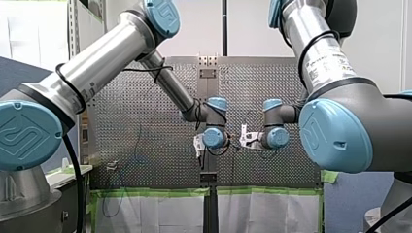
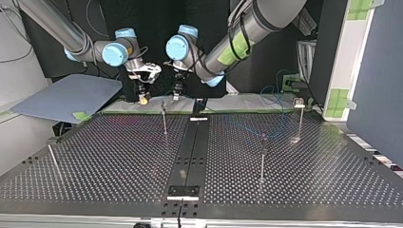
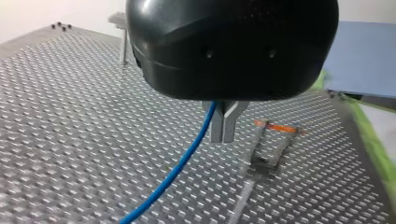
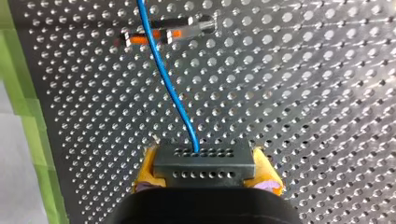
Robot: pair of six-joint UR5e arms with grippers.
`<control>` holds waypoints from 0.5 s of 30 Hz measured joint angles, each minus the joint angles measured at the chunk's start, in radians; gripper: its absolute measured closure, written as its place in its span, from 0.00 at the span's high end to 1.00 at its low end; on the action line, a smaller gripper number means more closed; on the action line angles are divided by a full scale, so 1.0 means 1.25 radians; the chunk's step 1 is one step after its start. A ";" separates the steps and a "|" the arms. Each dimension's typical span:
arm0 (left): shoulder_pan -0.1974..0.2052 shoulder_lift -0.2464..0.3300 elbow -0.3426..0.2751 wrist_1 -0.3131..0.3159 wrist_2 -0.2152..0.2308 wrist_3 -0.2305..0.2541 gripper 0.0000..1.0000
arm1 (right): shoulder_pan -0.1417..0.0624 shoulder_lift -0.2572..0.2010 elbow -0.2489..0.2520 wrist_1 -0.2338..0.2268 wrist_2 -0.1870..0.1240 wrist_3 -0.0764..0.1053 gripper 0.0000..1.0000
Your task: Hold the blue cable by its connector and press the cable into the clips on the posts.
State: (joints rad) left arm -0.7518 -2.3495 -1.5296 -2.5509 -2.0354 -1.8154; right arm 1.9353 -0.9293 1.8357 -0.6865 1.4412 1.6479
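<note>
Right wrist view: connector (image 4: 203, 164) between yellow pads (image 4: 147, 169)

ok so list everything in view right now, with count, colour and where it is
blue cable: one, blue, runs from the connector out over the table
connector: one, dark grey, between the right pincer's yellow pads
posts: four, metal, upright and spread over the table
clip: one seen clearly, orange, on the post the cable passes in the right wrist view
table: one, perforated metal with a black centre strip
sheet: one, grey-blue, beyond the table at the top view's left
green tape: several strips along the table's edge
arms: two, silver with blue caps
left pincer: black, metal fingers shut on the cable
right pincer: shut on the connector
</note>
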 joint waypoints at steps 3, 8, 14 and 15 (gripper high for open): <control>-0.001 -0.022 0.000 0.003 -0.004 0.000 0.00 | -0.004 0.001 0.001 -0.001 -0.002 -0.003 0.00; -0.001 -0.042 0.000 0.011 -0.010 0.000 0.00 | -0.010 0.003 0.002 -0.007 -0.009 -0.007 0.00; -0.002 -0.044 0.000 0.017 -0.033 0.002 0.00 | -0.019 0.012 0.004 -0.016 -0.027 -0.009 0.00; -0.002 -0.044 0.000 0.018 -0.035 0.002 0.00 | -0.021 0.016 0.004 -0.017 -0.031 -0.011 0.00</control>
State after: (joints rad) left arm -0.7547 -2.4047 -1.5291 -2.5283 -2.0796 -1.8124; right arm 1.9084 -0.9087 1.8406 -0.7075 1.4027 1.6338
